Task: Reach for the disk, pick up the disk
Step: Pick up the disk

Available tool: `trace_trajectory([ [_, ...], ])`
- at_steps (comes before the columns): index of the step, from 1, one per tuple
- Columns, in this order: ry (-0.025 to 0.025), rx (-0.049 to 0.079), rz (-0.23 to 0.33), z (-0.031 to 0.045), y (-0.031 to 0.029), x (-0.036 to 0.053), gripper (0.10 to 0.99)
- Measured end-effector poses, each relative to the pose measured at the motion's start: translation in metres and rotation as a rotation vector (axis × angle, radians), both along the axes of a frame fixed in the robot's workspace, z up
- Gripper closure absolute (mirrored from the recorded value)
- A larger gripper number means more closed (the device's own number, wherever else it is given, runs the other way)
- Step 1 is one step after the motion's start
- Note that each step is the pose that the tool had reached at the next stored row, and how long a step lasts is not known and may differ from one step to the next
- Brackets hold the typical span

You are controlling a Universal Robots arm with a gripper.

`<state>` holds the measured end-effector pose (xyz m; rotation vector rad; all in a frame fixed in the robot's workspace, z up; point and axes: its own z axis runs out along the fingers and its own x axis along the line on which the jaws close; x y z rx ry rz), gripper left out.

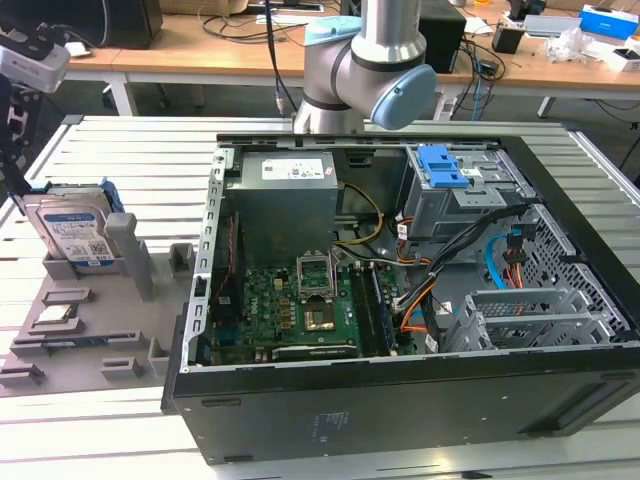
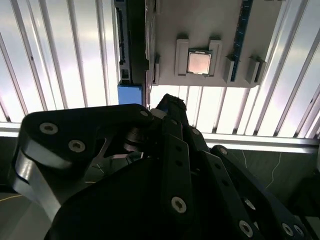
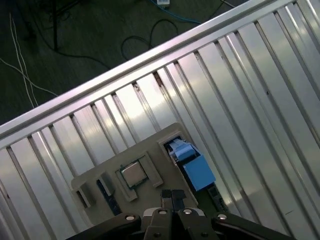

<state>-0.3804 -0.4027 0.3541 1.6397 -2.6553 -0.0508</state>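
Note:
The disk (image 1: 72, 226), a silver drive with a white-and-blue label and blue side rails, stands on edge in a slot of the grey holder (image 1: 90, 320) at the exterior view's left. My gripper (image 1: 13, 178) hangs just beyond the disk's upper corner, at the picture's edge, apart from it. In the first wrist view my gripper (image 3: 172, 196) has its fingertips together with nothing between them, beside the disk's blue rail (image 3: 196, 169). In the second wrist view the disk (image 2: 131, 45) is seen edge-on beyond the gripper's dark links.
A small square silver chip (image 3: 132, 174) lies in a seat of the grey holder. An open computer case (image 1: 400, 400) with a blue latch (image 1: 440, 165) stands to the exterior view's right on the slatted metal table (image 1: 120, 150). The arm's elbow (image 1: 365, 65) rises behind the case.

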Motion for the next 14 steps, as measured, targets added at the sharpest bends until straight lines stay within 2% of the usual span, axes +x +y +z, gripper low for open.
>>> trace_trajectory([
  [14,0.0000,0.000,0.122,0.0000,0.0000,0.0000,0.980],
])
